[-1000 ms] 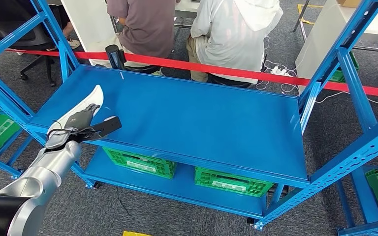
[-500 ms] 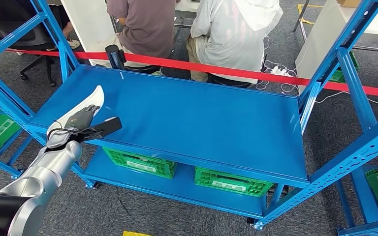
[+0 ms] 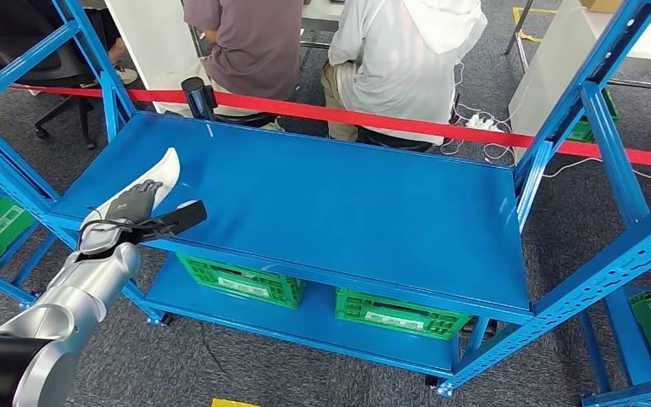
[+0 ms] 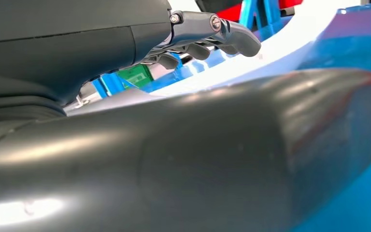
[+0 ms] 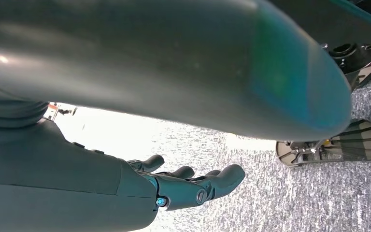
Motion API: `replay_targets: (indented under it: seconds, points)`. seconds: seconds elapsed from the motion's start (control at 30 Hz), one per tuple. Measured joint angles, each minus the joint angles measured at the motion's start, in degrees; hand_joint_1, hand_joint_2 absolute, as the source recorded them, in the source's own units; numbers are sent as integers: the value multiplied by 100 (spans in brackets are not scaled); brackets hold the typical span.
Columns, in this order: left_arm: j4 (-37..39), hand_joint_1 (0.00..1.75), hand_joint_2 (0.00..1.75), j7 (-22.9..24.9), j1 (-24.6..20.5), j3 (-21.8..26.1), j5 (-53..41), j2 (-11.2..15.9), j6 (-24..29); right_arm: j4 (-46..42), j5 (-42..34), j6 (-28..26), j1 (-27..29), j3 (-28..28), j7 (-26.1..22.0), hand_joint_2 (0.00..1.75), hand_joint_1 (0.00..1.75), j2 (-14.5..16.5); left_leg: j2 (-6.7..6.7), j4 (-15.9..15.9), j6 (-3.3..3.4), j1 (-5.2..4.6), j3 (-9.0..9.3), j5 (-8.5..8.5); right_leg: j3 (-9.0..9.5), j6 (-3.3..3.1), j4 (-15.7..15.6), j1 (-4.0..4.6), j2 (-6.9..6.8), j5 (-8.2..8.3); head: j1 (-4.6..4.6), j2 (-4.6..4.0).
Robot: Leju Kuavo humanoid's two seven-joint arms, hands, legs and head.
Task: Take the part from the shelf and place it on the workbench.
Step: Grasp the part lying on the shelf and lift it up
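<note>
A long, curved white part (image 3: 163,172) is lying at the near left corner of the blue shelf (image 3: 331,203), its long axis running away from the robot. The left hand (image 3: 131,208) is resting over its near end, fingers (image 4: 222,43) spread along it and thumb jutting aside, not yet gripping. The right hand (image 5: 193,186) is hanging open and empty over grey carpet, so the left is far nearer.

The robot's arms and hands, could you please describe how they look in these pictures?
The left arm is silver, smooth and rounded, with a black section near the shoulder. Thin black cables loop across its wrist to the left hand, which has dark grey fingers and a thick dark thumb. In the wrist views, glossy dark grey covers lead to the fingers; the right hand shows small screws and a blue dot.
</note>
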Motion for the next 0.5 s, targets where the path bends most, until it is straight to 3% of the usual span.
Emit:
replay_targets:
  seconds: [0.5]
  points:
    - [25, 0, 0, 379, -41, -133, -228, 79, -172, 0, 29, -1, -9, -1, 10, 0, 0, 2, 0, 0, 0, 0, 0, 0, 0, 0, 0, 0, 0, 0, 0, 1]
